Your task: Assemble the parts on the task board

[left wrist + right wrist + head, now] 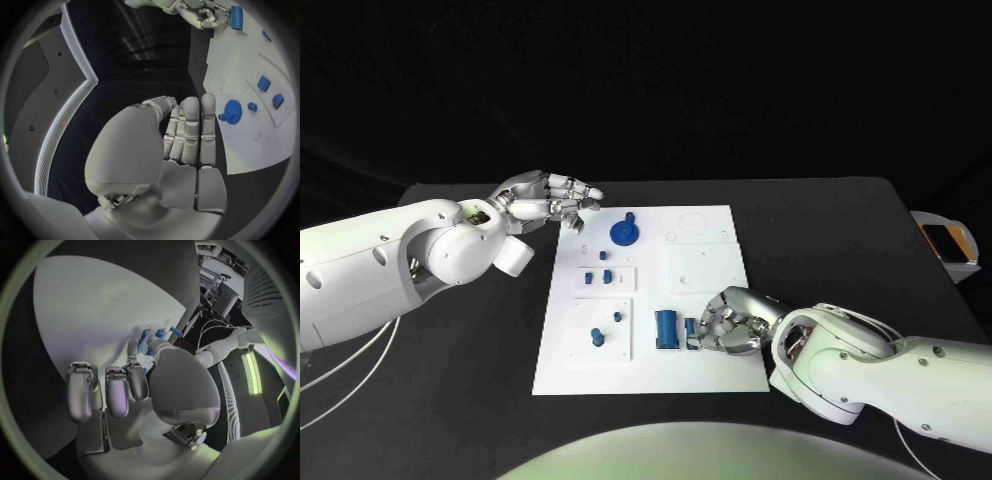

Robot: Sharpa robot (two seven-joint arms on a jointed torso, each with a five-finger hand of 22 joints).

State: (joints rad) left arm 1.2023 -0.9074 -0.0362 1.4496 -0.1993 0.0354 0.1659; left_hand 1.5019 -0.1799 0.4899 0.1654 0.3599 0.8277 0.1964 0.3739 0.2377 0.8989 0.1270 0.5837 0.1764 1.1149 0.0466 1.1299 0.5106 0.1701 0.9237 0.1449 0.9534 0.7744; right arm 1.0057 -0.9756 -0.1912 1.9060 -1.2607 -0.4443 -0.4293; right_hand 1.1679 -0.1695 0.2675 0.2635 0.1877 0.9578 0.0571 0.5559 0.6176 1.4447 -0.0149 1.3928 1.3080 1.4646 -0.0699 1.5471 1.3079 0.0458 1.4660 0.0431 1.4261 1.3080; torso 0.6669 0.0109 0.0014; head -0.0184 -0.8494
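The white rectangular task board (pixel 704 300) is lying in the middle of the black surface (pixel 848 230), carrying the small blue parts. The right hand (pixel 728 322) is sitting at the board's near right area with its fingers (pixel 119 390) curling beside a blue oblong block (pixel 668 329); whether they are pinching a small blue piece I cannot tell (the thumb is hiding the contact). That low posture is probably serving a seating or picking move.

The left hand (pixel 548 200) is hovering off the board's far left corner, fingers (pixel 190 130) lying straight and close together, holding nothing, apparently keeping clear of the round blue disc with a knob (pixel 627 232). Bare board is lying on the far right, and open surface is lying all round the edges.
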